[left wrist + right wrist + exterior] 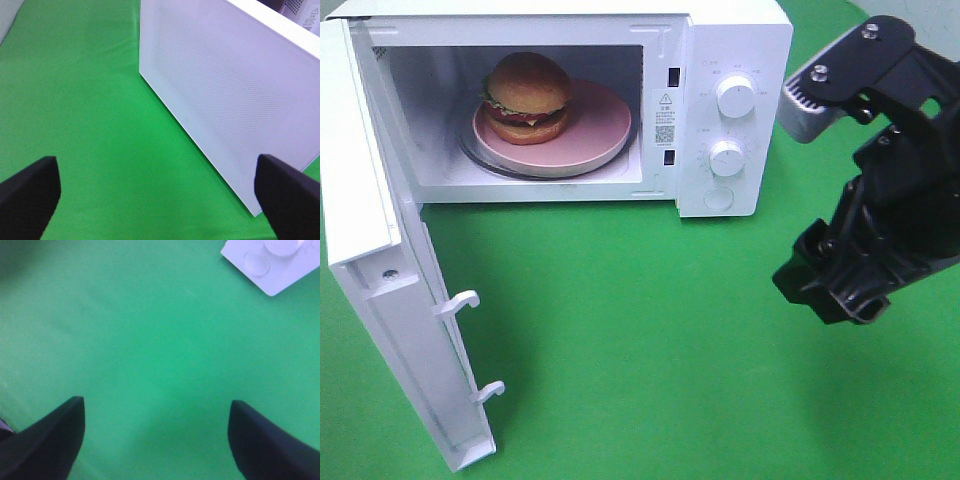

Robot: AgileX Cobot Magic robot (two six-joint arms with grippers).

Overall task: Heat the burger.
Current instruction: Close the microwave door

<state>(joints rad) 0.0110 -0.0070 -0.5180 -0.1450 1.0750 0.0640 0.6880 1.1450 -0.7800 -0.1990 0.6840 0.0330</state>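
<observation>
Both gape wide — left end effector near the door, right end effector tilted downward

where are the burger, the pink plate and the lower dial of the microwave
burger [527, 80]: exterior high view, on the top bun
pink plate [602, 125]: exterior high view, on its bare part right of the burger
lower dial [726, 158]: exterior high view, on the knob's middle
</observation>
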